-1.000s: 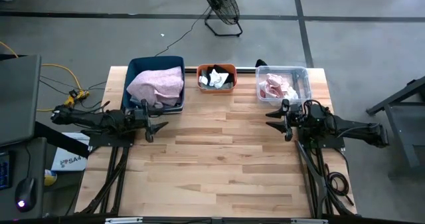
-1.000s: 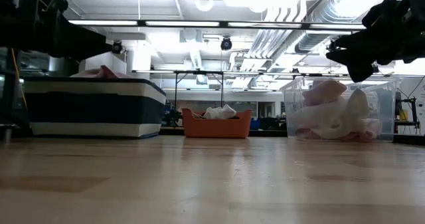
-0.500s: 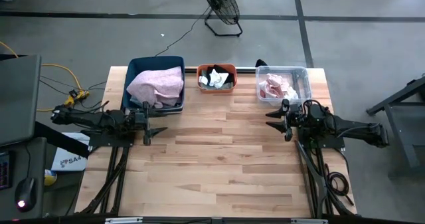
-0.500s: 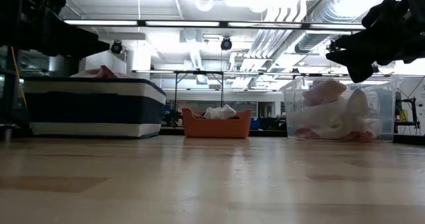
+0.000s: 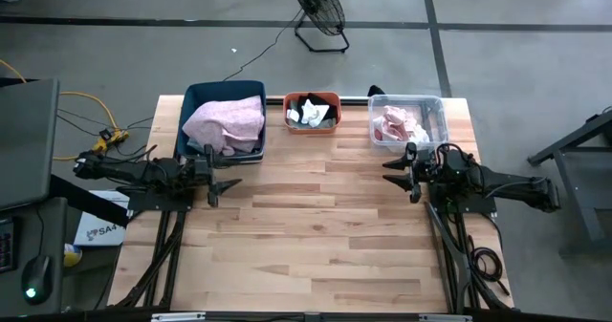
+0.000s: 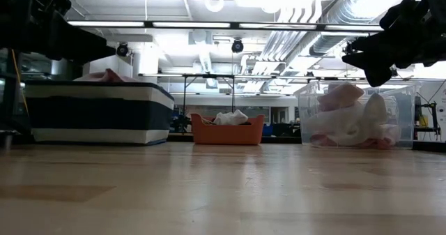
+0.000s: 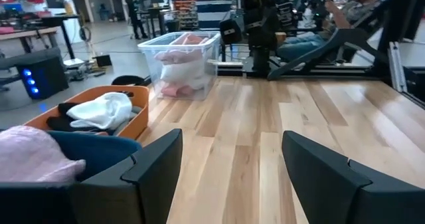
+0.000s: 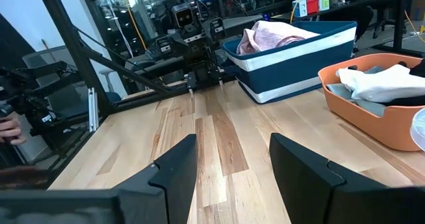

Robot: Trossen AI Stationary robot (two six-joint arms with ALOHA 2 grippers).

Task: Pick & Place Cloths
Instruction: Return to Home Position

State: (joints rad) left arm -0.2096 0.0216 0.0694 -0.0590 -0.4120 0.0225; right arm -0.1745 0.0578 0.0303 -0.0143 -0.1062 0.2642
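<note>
The cloths lie in three bins along the table's far edge: a pink cloth (image 5: 226, 121) heaped in the blue bin (image 5: 196, 98), white and black pieces (image 5: 308, 112) in the orange bin (image 5: 312, 97), pink and white pieces (image 5: 400, 126) in the clear bin (image 5: 430, 102). My left gripper (image 5: 225, 176) hovers open and level beside the blue bin's near end. My right gripper (image 5: 397, 169) hovers open and level just in front of the clear bin. Nothing sits between either pair of fingers (image 7: 153, 167) (image 8: 174, 163).
Bare wooden tabletop (image 5: 325, 236) stretches between the two arms and toward the near edge. A floor fan (image 5: 318, 9) stands beyond the far edge. A seated person (image 7: 345, 11) shows in the room behind the right arm.
</note>
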